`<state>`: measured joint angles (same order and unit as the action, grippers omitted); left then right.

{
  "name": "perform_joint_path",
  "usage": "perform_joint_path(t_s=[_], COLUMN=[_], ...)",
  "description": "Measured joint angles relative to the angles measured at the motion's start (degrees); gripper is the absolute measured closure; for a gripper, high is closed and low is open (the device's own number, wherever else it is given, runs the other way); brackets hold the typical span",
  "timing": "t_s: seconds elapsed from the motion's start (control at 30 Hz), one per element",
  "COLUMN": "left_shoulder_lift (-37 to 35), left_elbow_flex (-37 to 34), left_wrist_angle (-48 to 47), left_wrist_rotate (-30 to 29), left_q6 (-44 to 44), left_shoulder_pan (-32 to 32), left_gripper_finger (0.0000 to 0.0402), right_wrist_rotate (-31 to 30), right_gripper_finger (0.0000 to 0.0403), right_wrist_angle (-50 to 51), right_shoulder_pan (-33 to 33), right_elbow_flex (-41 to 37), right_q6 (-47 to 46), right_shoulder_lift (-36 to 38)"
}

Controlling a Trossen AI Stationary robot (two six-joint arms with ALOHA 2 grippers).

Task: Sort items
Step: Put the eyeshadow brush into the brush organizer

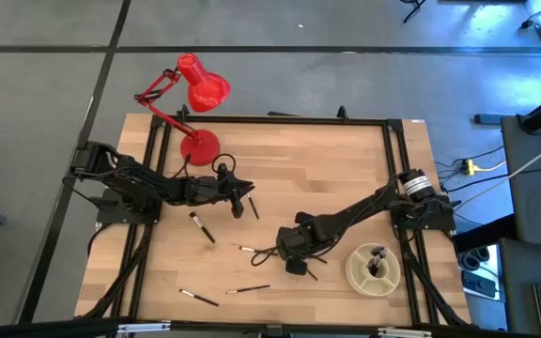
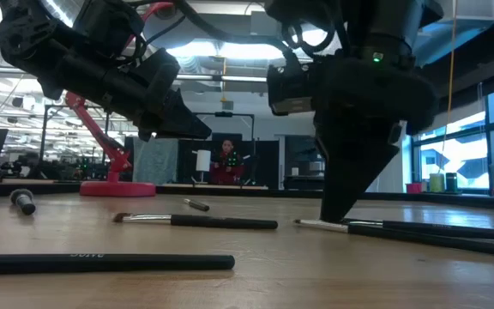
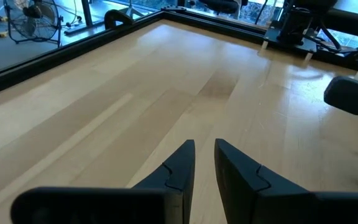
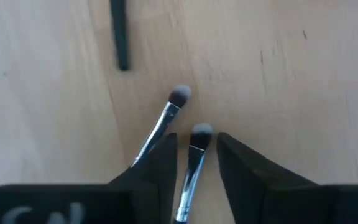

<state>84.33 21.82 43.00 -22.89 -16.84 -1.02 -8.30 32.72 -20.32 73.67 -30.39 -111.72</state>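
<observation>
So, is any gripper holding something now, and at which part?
Nothing is held yet. The right gripper is open, its fingers straddling one brush just behind the bristle tip, not closed on it. The left gripper is empty above bare table.

Black-handled brushes (image 4: 194, 163); red lamp (image 1: 195, 103); cream dish (image 1: 357, 274).

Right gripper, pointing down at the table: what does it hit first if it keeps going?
Most likely the thin silver-ferruled makeup brush lying between the right gripper's open fingers, then the light wooden tabletop. A second brush lies just beside one finger.
</observation>
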Motion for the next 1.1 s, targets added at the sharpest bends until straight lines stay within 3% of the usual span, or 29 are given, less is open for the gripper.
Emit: perform_joint_path(t_s=[0.23, 0.4, 0.53, 0.77, 0.97, 1.1], left_shoulder_lift=[0.0, 0.0, 0.0, 0.0, 0.0, 0.0], left_elbow_flex=[0.0, 0.0, 0.0, 0.0, 0.0, 0.0], left_wrist_angle=[-0.1, -0.1, -0.1, -0.1, -1.7, -1.7], left_wrist_rotate=[-0.1, -0.1, -0.4, -0.4, 1.1, 0.7], left_q6=[0.0, 0.0, 0.9, 1.1, -0.4, -0.8], left_shoulder_pan=[0.0, 0.0, 0.0, 0.0, -0.2, -0.5], left_gripper_finger=[0.0343, 0.0343, 0.0343, 0.0343, 0.0343, 0.0343], right_wrist_rotate=[0.9, 0.6, -6.9, -21.6, -30.5, -33.2], right_gripper_finger=[0.0390, 0.0393, 0.0399, 0.0401, 0.0401, 0.0402], right_wrist_angle=[0.2, 3.9, 11.6, 19.0, 22.6, 29.1], right_shoulder_pan=[0.5, 1.8, 2.2, 0.5, -8.8, -16.7], right_elbow_flex=[0.1, 1.4, 5.2, 9.4, 5.1, 2.2], right_q6=[1.1, 1.1, 2.9, 0.7, -5.3, -15.1], right_shoulder_lift=[0.0, 0.0, 1.6, 14.9, 26.8, 32.8])
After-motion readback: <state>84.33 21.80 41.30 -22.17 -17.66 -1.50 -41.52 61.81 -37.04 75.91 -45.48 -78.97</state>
